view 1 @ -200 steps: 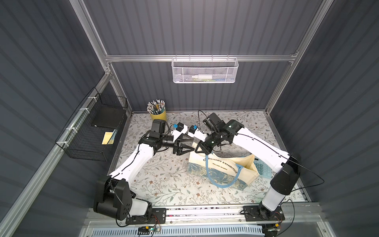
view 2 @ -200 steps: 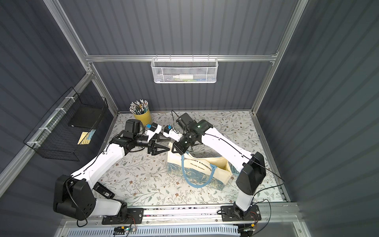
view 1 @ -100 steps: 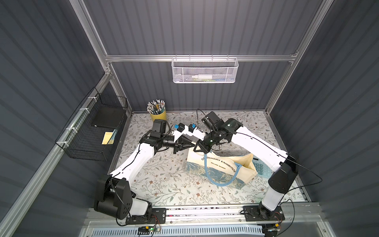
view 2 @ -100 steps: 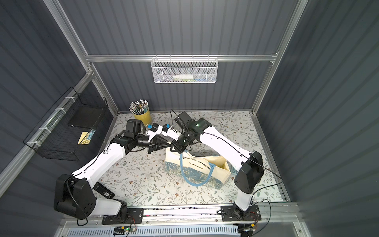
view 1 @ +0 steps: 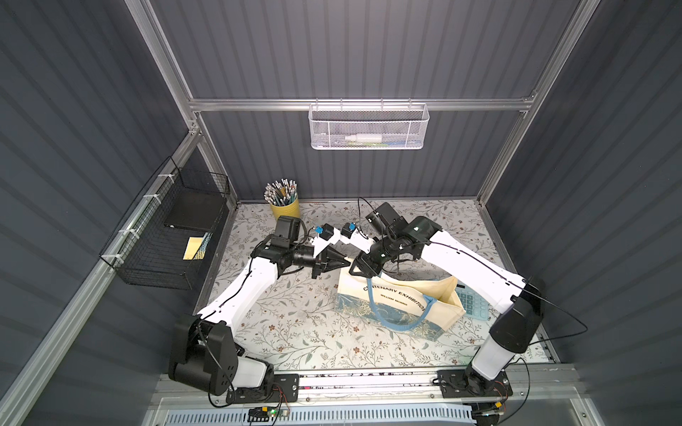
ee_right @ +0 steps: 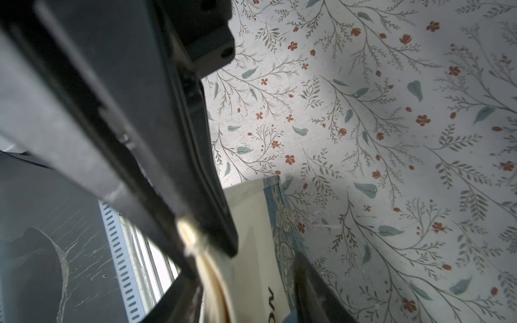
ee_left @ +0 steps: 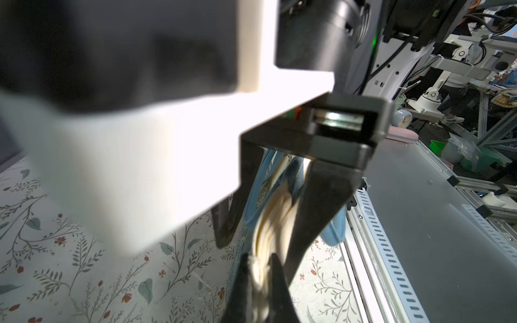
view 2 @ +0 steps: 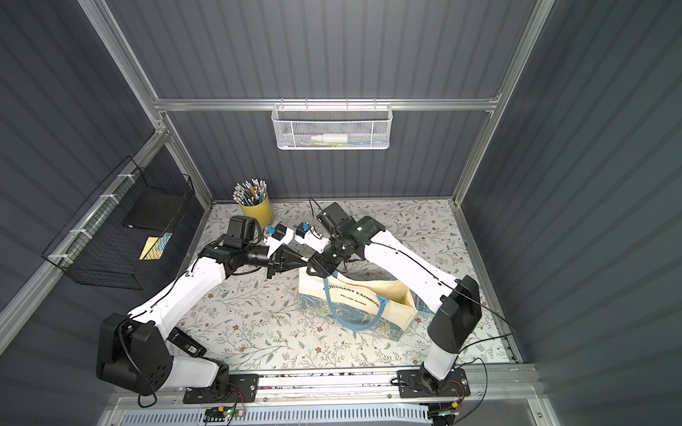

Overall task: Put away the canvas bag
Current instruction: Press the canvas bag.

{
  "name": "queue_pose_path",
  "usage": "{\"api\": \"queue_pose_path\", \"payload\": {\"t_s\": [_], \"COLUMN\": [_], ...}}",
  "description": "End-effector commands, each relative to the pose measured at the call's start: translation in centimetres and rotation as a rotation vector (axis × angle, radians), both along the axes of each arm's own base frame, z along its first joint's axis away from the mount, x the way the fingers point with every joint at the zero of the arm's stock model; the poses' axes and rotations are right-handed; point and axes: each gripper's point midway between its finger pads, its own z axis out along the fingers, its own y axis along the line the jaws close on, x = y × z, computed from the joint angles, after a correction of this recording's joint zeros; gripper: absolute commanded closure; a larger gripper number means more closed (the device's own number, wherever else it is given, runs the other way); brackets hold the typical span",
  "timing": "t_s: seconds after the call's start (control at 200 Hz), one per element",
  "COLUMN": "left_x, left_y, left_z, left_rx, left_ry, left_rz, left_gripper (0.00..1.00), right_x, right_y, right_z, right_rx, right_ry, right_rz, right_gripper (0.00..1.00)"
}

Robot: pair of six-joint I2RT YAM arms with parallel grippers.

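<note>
1. Canvas bag [view 1: 398, 300] lies on the flowered counter [view 1: 295, 332], on the right arm's side. Its printed face is up and its floral band is toward the front. Its rear corner is lifted where the two arms meet.
2. A light-blue handle [view 1: 400, 326] loops across the print and covers part of the first word.
3. The left end effector [view 1: 345, 262] is clenched on that lifted corner. The left wrist view shows a cream fold nipped between its fingertips [ee_left: 279, 288].
4. The right end effector [view 1: 361, 272] is released. Its fingers [ee_right: 313, 288] stand apart with the edge of the canvas bag between them. Whether either finger touches the cloth cannot be told.
5. In both top views the two end effectors crowd together and hide the corner itself.
6. A blurred white-and-black block fills much of the left wrist view. In the right wrist view the dark body of the left end effector covers the left half, and the frame edge cuts off the lettering.
7. A calculator [view 1: 474, 304] shows to the right of the bag, partly hidden by it and by the right arm.
</note>
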Motion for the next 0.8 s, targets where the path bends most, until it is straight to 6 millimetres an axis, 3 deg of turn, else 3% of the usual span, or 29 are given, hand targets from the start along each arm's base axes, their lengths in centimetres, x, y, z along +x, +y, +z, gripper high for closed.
{"api": "queue_pose_path", "payload": {"t_s": [0.0, 0.13, 0.27, 0.61, 0.795], "left_x": [-0.3, 0.5, 2.1, 7.0, 9.0], "left_y": [0.1, 0.6, 1.5, 5.2, 6.1], "left_z": [0.6, 0.7, 0.8, 0.6, -0.7], "left_rx": [0.032, 0.053, 0.068, 0.124, 0.205], "left_ry": [-0.049, -0.092, -0.114, -0.193, -0.302], "left_rz": [-0.008, 0.029, 0.077, 0.230, 0.281], "left_gripper": [1.00, 1.00, 1.00, 1.00, 1.00], "right_x": [-0.4, -1.6, -1.9, -2.6, -2.7], "right_y": [-2.2, -3.9, -5.8, -8.5, -9.5], "right_z": [-0.7, -1.7, -1.5, -1.6, -2.2], "right_rx": [-0.054, -0.089, -0.123, -0.169, -0.187], "right_ry": [-0.011, 0.013, -0.015, -0.034, -0.052], "right_rz": [-0.060, -0.094, -0.144, -0.222, -0.253], "right_gripper": [0.47, 0.47, 0.47, 0.47, 0.47]}}
